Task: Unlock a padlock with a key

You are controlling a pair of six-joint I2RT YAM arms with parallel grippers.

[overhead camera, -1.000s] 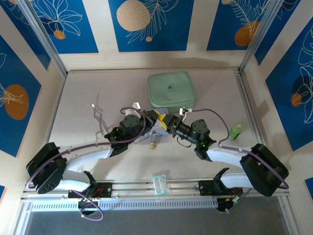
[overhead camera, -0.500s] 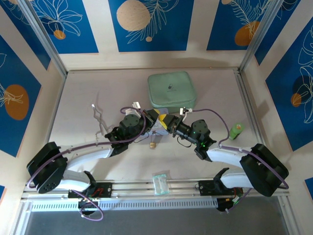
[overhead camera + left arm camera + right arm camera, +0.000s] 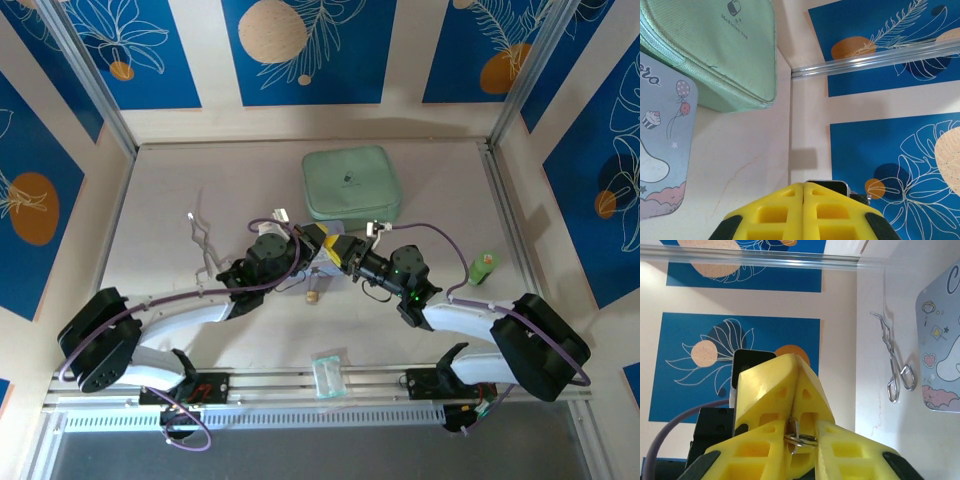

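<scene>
So the padlock, as far as I can make out, is that tiny brass-coloured speck with a paler top. It's lying on the surface just in front of the cartoon-printed tin, right by the left arm's wrist and apart from both hands. It's way too small to say how the shackle sits.

Above the tin the two hands meet nose to nose. The left hand has its yellow fingers pressed flat together, just a seam between them. From its own camera I can't see anything pinched in there.

The right hand has its fingers only a sliver apart. A small silver ring and a bit of darker metal sit in that gap, right where the left hand's tip pokes in. I can't tell if it's actually clamped on them.

Further out, there's a mint-green zip case just behind the tin and silver wire tongs off to the left. A little green thing sits over on the right, and a clear plastic bag is down on the rail between the arm bases.
</scene>
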